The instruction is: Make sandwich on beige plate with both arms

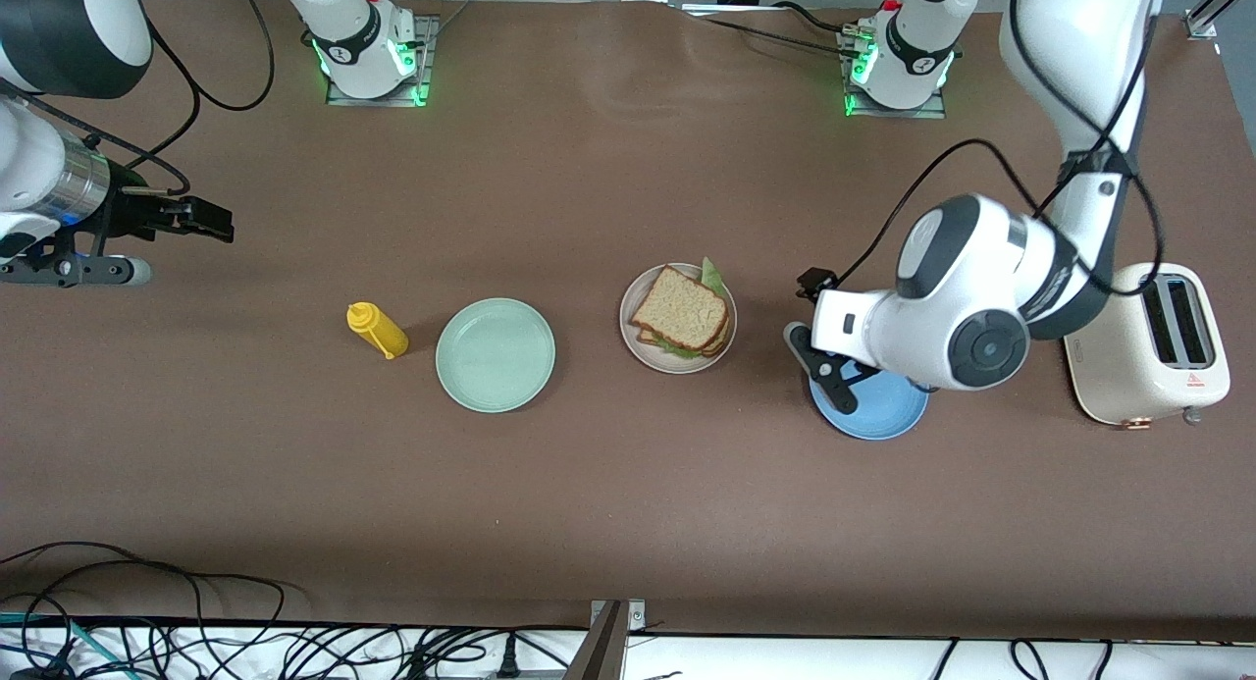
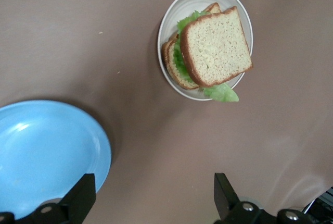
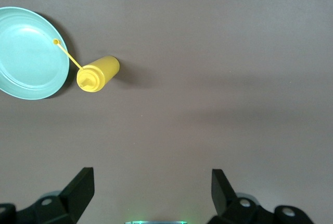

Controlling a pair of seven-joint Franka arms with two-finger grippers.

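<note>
From the high front camera, the sandwich (image 1: 683, 317) sits assembled on the beige plate (image 1: 638, 349), mid-surface, between the mint green plate (image 1: 496, 354) and the blue plate (image 1: 871, 411). Bread, lettuce and bread are stacked, so the build appears done; what seems left is only for both arms to clear away. The top slice lies turned a little on the plate, its corners pointing toward the plate's rim rather than square to the surface's edges, and a frill of lettuce pokes out toward the robots' bases. Being square, it has no clear long axis. The left hand (image 1: 822, 361) hangs over the blue plate's edge, empty. The right hand (image 1: 201, 219) waits over bare surface at the right arm's end, also empty. A yellow squeeze bottle (image 1: 376, 330) stands beside the mint green plate; a cream toaster (image 1: 1150, 344) stands at the left arm's end.

The left wrist camera shows fingers (image 2: 78, 200) spread wide with nothing between them, the blue plate under one and the sandwich well apart. The top slice sits offset from the lower one, lettuce spilling out past the plate's rim.

The right wrist camera shows fingers (image 3: 78, 188) equally wide over bare surface, with the bottle just beside the mint green plate.
</note>
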